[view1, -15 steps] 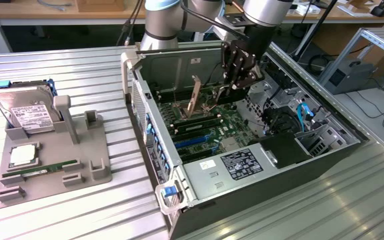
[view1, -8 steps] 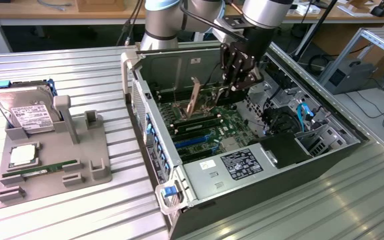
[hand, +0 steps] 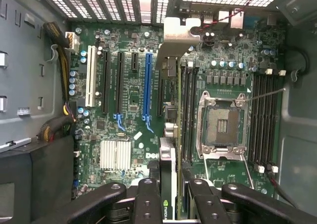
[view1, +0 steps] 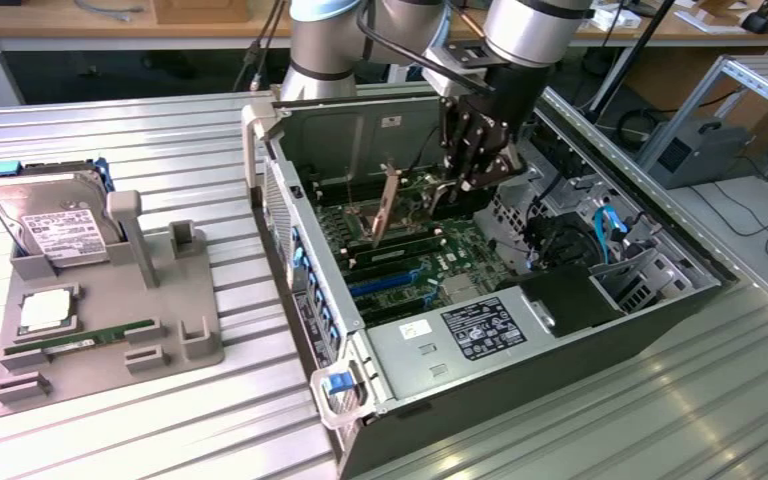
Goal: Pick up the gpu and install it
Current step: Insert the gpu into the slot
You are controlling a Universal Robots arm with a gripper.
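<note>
The gpu is a thin tan-brown card standing on edge, tilted, inside the open computer case above the motherboard. My gripper reaches down into the case and is shut on the card's end. In the wrist view the gpu appears edge-on. It runs from between my black fingers to its metal bracket by the case's rear grille. It lies between the long blue slot and the memory slots. Whether its edge touches a slot cannot be told.
The CPU socket, a silver heatsink and cable bundles surround the card. Outside the case, on the exterior view's left, a grey fixture holds a hard drive, a processor chip and a green memory stick.
</note>
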